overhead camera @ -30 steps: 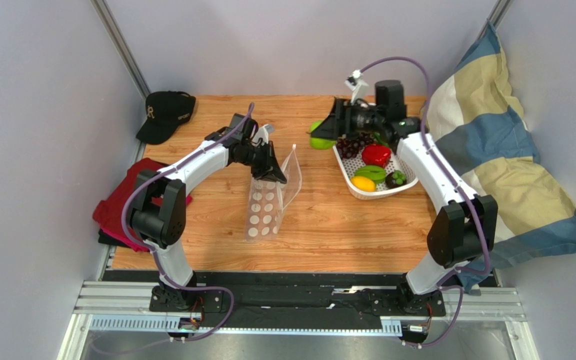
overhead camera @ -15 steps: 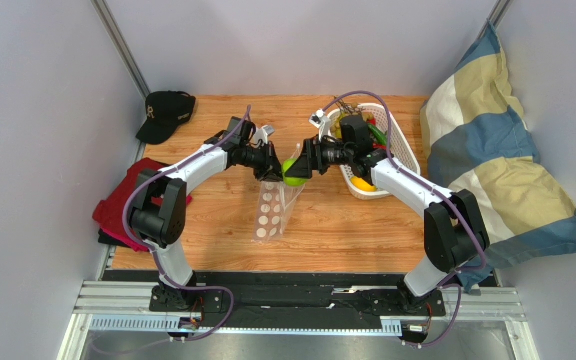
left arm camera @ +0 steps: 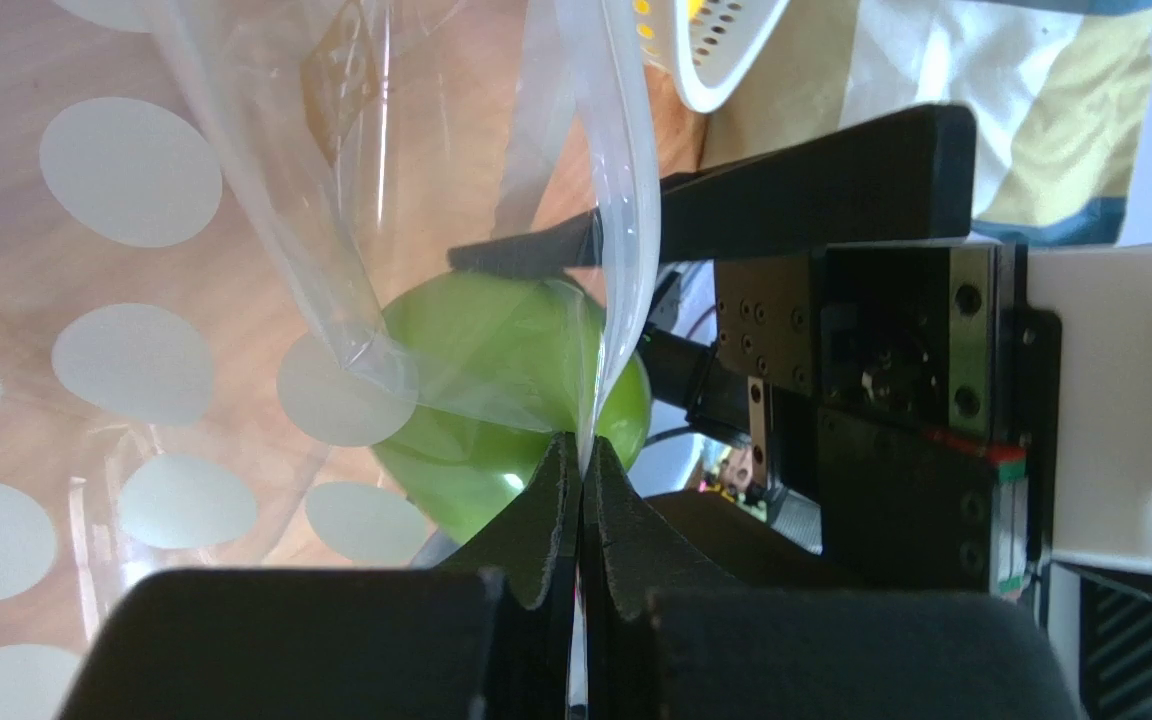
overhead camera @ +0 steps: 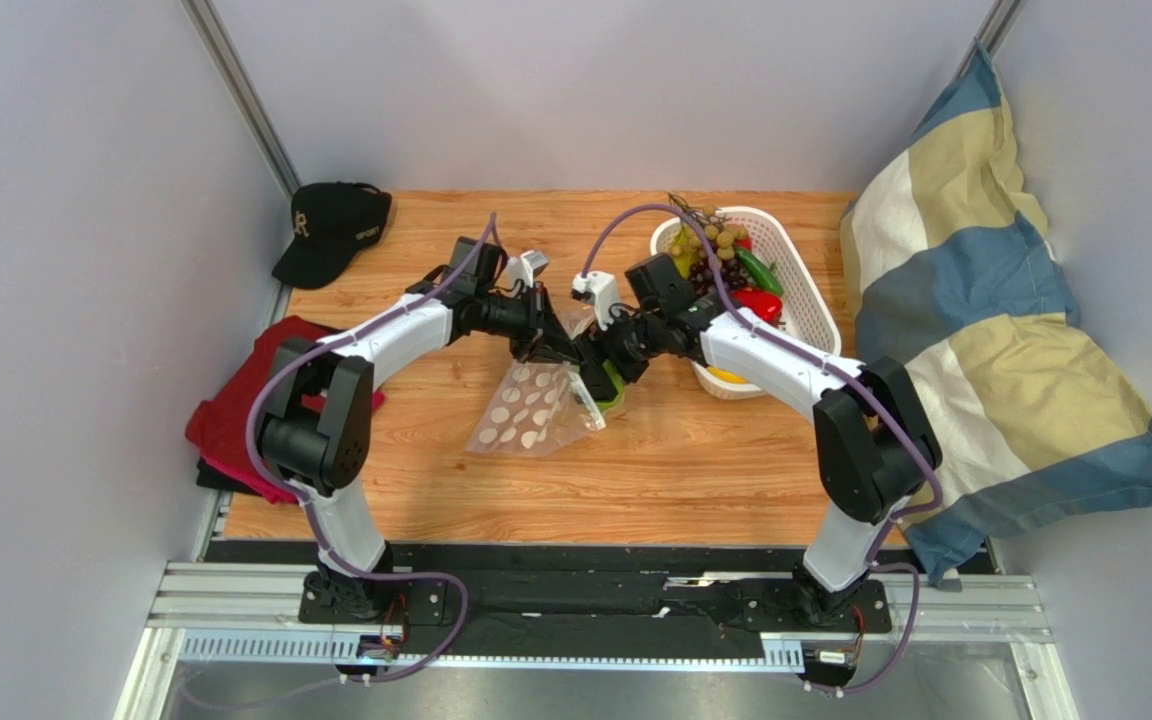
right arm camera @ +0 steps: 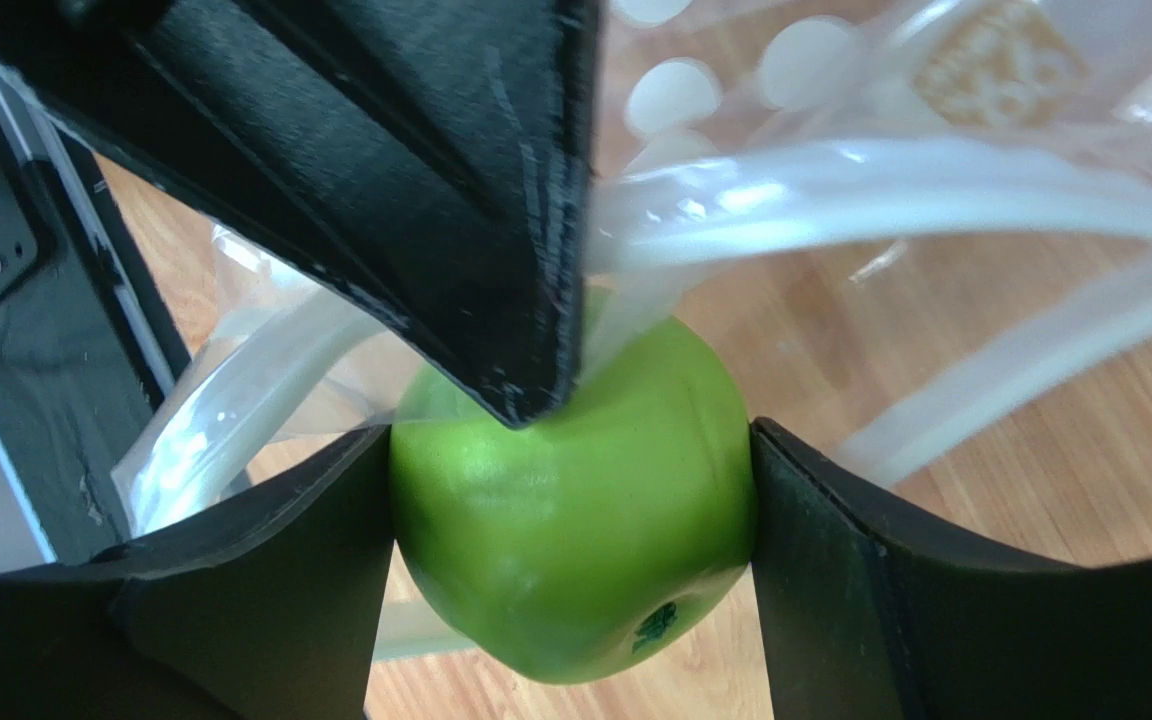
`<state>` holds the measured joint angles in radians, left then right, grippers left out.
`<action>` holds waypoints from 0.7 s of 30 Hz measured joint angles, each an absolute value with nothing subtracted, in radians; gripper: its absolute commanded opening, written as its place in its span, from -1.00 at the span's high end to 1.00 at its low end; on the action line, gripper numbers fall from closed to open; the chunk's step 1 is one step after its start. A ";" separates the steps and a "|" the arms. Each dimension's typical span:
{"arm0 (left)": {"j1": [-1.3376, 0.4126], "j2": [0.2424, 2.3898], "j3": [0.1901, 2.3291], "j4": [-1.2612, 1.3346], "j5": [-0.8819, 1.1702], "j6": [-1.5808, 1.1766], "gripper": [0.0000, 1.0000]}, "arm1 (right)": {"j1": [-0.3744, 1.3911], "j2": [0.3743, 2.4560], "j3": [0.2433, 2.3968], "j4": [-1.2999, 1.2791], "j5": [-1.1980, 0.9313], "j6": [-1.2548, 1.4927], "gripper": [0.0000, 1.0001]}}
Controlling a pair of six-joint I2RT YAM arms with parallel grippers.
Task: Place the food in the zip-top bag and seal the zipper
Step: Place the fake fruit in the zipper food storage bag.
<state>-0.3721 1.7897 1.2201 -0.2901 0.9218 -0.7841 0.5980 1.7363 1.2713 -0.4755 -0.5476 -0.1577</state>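
Nearest the front edge, the zip-top bag (overhead camera: 525,417) slopes down onto the wood near the middle of the table. Its dotted body is thin and limp. Film like this is probably light and slick and folds at a touch, so it gives nothing to push against. Its mouth is raised toward the far side.

There the left gripper (left arm camera: 582,473) is clamped tight on the zipper (left arm camera: 615,225). That is the one stiffer strip and the sensible place to grip, since bare film would likely slip or crumple.

Pressed into that opening, the right gripper (overhead camera: 606,375) holds a round green fruit (right arm camera: 579,525), squeezed between both fingers across its widest part. The fruit looks smooth, hard and light. A rounded shell can squirt out of a pinch, so a hold across the middle suits it. It sits at the mouth under a fold of plastic; I cannot tell whether it is fully inside.

Farther off, toward the far right corner, the white basket (overhead camera: 820,300) holds other pieces, among them grapes (overhead camera: 705,258) and a red pepper (overhead camera: 755,305). A black cap (overhead camera: 330,225) lies in the far left corner.
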 measured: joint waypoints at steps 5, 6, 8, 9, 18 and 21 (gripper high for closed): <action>-0.367 1.774 1.220 -0.284 0.958 -0.790 1.00 | 0.627 1.750 1.372 -0.607 -0.525 -0.168 -0.90; -0.365 1.766 1.220 -0.278 0.966 -0.792 1.00 | 0.627 1.749 1.390 -0.631 -0.525 -0.167 -0.95; -0.365 1.753 1.220 -0.276 0.970 -0.794 1.00 | 0.627 1.739 1.425 -0.664 -0.534 -0.172 -0.96; -0.365 1.748 1.220 -0.274 0.974 -0.797 1.00 | 0.627 1.729 1.442 -0.682 -0.537 -0.175 -0.97; -0.354 1.725 1.213 -0.272 0.992 -0.815 1.00 | 0.589 1.569 1.525 -0.812 -0.573 -0.181 -0.88; -0.351 1.702 1.213 -0.295 0.983 -0.812 1.00 | 0.558 1.549 1.525 -0.830 -0.552 -0.169 -0.71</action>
<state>-0.3508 1.7023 1.2129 -0.2951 0.9833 -0.8116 0.5579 1.5494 1.5246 -0.8295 -0.5522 -0.1692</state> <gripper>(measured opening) 0.009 0.930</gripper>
